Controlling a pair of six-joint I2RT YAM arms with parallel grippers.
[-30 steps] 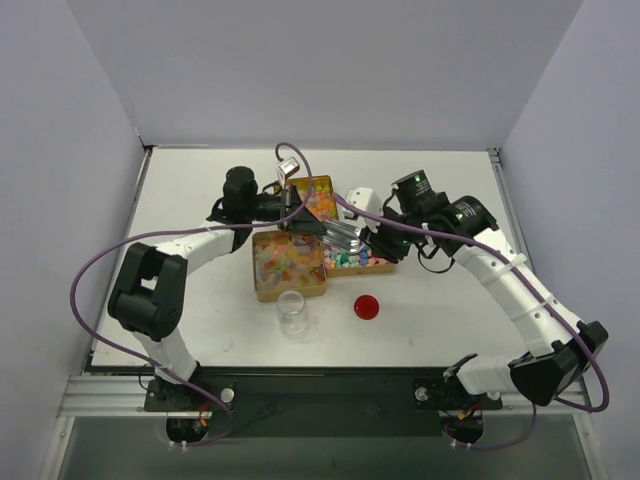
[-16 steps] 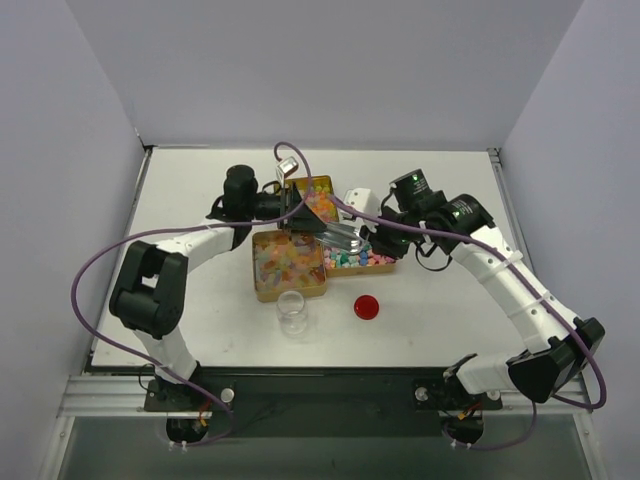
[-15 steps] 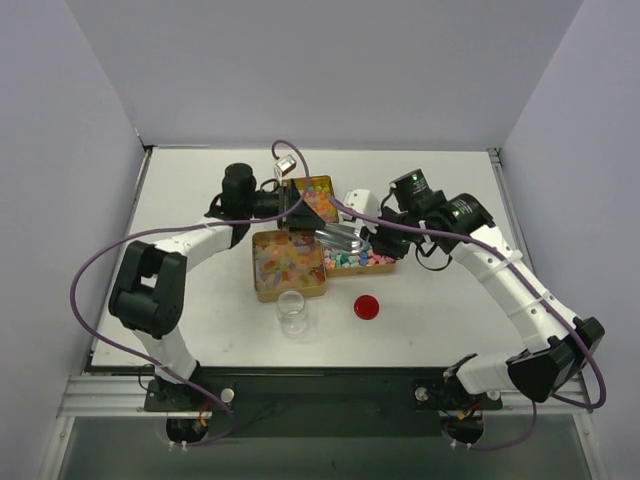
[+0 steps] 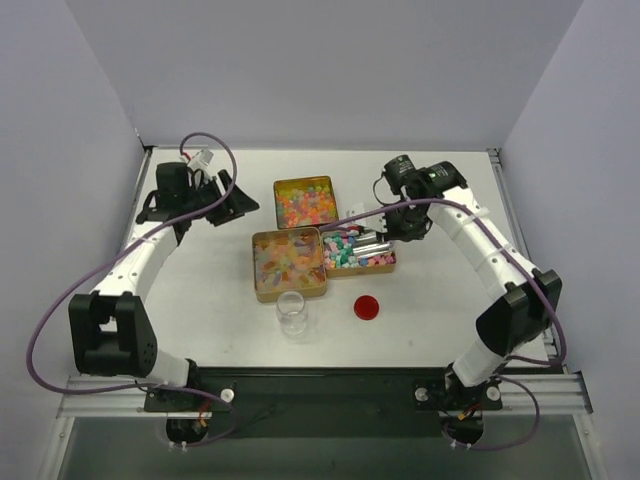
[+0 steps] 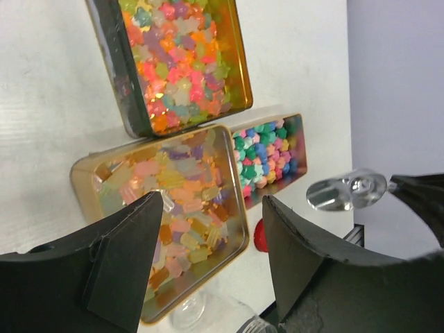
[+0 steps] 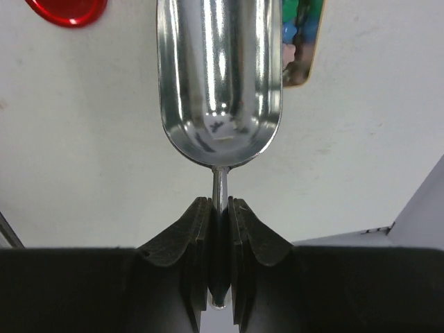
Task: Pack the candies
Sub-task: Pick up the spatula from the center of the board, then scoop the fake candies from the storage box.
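The candies fill three gold tins: bright ones in the far tin (image 4: 305, 200) (image 5: 182, 64), pale gummy ones in the near-left tin (image 4: 288, 263) (image 5: 166, 208), small pink, blue and green ones in the right tin (image 4: 352, 257) (image 5: 269, 154). My right gripper (image 4: 392, 235) (image 6: 220, 211) is shut on the thin handle of an empty metal scoop (image 4: 366, 243) (image 6: 218, 76) (image 5: 345, 192), held over the right tin's far edge. My left gripper (image 4: 236, 200) (image 5: 215, 257) stands open and empty, well left of the tins, looking across them.
An empty clear glass jar (image 4: 293, 312) (image 5: 198, 313) stands in front of the near-left tin. A flat red lid (image 4: 367, 306) (image 6: 66, 10) (image 5: 259, 236) lies to its right. Grey walls close the table (image 4: 200, 300) on three sides.
My left gripper opened, let go of the scoop and drew back to the far left. The right gripper closed on the scoop's handle and now carries it alone over the right tin.
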